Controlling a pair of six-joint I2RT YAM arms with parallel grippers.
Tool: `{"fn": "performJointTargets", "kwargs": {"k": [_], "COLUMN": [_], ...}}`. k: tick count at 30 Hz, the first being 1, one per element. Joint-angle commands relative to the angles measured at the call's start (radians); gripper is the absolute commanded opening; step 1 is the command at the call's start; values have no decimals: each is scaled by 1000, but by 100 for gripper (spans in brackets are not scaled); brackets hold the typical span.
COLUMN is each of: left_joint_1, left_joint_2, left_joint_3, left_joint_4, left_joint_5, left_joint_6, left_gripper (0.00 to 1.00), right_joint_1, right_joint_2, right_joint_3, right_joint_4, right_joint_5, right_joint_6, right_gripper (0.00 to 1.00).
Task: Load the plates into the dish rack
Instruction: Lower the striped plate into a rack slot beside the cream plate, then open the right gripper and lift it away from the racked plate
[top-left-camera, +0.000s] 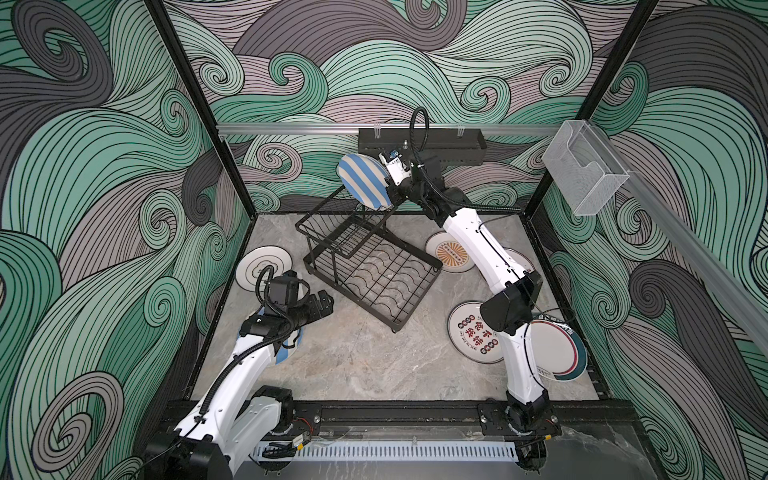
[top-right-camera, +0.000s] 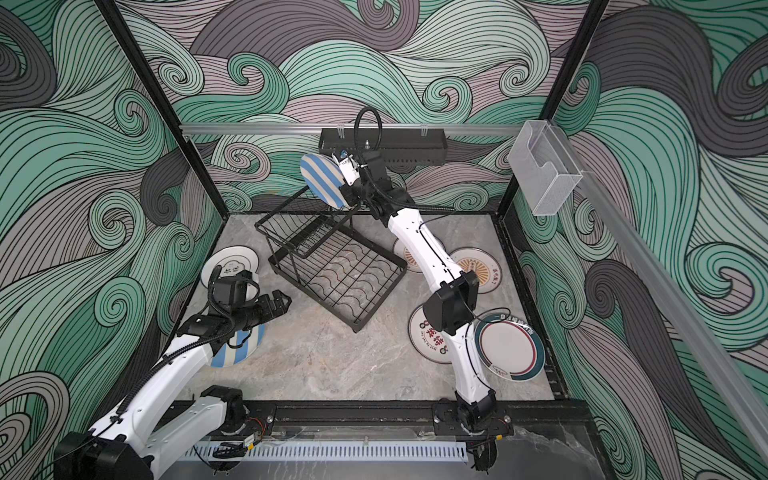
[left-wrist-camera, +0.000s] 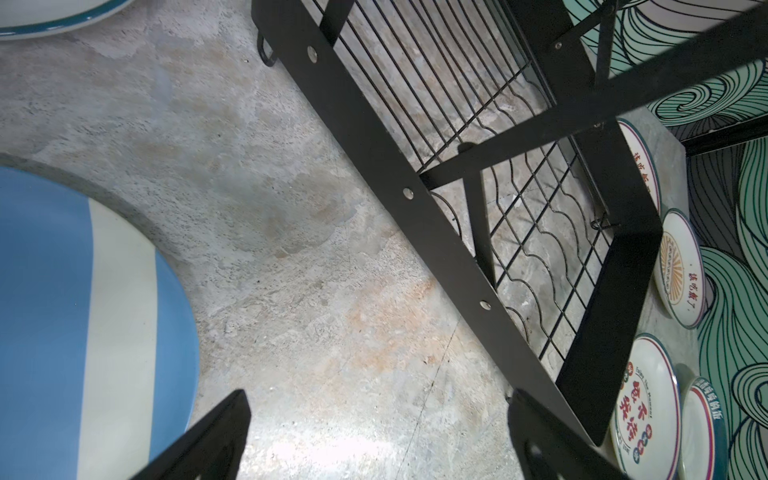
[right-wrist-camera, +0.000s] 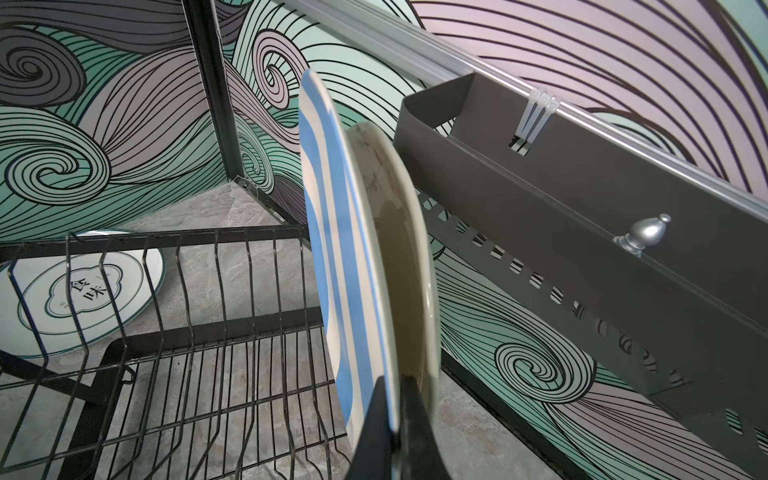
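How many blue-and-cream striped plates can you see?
2. One striped plate stands on edge in the right gripper, above the dish rack; the second striped plate lies flat on the table, partly under the left arm. Others could hide beneath the arms.

A first plate (top-left-camera: 363, 180) is held on edge in the right end effector (top-left-camera: 390, 185), above the raised tier of the dish rack (top-left-camera: 374, 270), with the wall tray (top-left-camera: 449, 143) hung just behind that end effector. The rack is stood on the surface (top-left-camera: 353, 365) just right of the left end effector (top-left-camera: 322, 301); a second plate (top-left-camera: 264, 266) is laid behind that end effector and a third plate (top-right-camera: 237, 349) under its arm. Further plates (top-left-camera: 473, 332) are spread on the surface right of the rack, well below and in front of the right end effector.
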Motion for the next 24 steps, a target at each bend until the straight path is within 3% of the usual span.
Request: {"fn": "performJointTargets", "kwargs": {"k": [1, 6, 11, 24], "left_joint_1": [3, 3, 5, 7], "left_joint_2": [7, 16, 18, 14], "left_joint_3": [16, 12, 11, -24], "left_joint_4": [-29, -44, -95, -78], "left_joint_5": [-25, -49, -141, -235], "left_joint_6": [14, 10, -25, -67], "left_gripper": [99, 99, 99, 99], "right_joint_1": [-9, -10, -13, -6], "right_joint_2": [-7, -12, -21, -75], "right_joint_3": [-8, -34, -59, -22], "right_joint_4": [36, 35, 35, -50], "right_joint_5": [-21, -22, -20, -23], "right_joint_6": [26, 39, 51, 78], "right_gripper": [0, 0, 0, 46]}}
